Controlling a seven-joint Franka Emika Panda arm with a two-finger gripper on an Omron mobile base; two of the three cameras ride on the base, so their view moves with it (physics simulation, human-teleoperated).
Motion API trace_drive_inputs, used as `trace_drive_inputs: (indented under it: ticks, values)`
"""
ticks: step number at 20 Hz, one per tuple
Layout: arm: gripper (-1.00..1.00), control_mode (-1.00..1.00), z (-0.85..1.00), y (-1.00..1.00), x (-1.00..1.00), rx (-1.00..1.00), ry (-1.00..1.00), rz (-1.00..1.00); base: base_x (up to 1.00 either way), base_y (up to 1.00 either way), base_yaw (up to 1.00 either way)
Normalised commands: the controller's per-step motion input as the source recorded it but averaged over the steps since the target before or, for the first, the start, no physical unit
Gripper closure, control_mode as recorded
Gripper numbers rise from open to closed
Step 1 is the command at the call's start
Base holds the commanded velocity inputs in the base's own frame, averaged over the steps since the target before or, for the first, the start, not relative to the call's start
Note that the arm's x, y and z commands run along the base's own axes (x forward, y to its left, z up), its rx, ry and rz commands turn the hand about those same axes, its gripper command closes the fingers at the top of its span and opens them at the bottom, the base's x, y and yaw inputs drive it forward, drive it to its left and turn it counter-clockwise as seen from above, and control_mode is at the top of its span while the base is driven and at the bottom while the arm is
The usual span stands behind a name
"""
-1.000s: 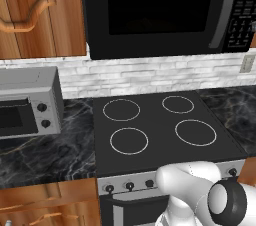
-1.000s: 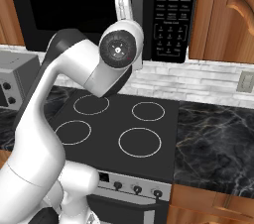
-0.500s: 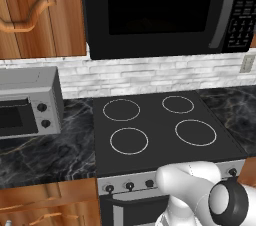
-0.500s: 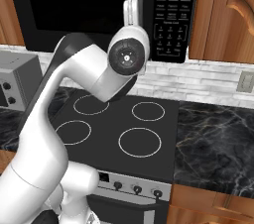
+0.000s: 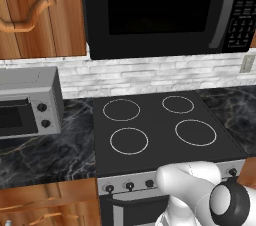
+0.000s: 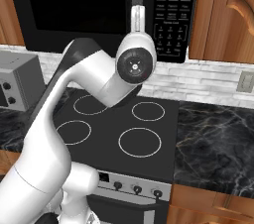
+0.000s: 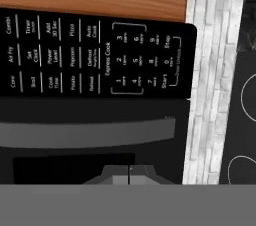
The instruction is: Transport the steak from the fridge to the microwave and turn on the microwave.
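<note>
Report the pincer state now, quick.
Pincer: closed, fingertips together, holding nothing, pointed at the microwave by its keypad.

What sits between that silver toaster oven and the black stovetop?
Just bare dark marble counter between the toaster oven and the stovetop, seen in the left base view.

Warm wooden wall cabinets (image 5: 42, 12) hang above a white brick backsplash (image 5: 150, 75), a black four-ring cooktop (image 5: 157, 125) sits flush in a dark marbled counter (image 6: 216, 134), a silver toaster oven (image 5: 27, 102) stands at its left, and a wall outlet (image 6: 244, 82) is set at right.
</note>
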Motion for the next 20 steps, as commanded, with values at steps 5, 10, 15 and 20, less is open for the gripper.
trace_drive_inputs:
  ticks: [5,10,15,20]
  values:
    - [1.00,-1.00,-0.15,-0.13,0.01,0.02,0.00,0.00,0.00,0.00,0.00]
    - [1.00,-1.00,-0.12,-0.10,0.11,0.02,0.00,0.00,0.00,0.00,0.00]
    - [1.00,-1.00,-0.13,-0.04,0.20,0.03,0.02,0.00,0.00,0.00,0.00]
    - [1.00,-1.00,-0.13,-0.06,0.21,0.03,0.01,0.00,0.00,0.00,0.00]
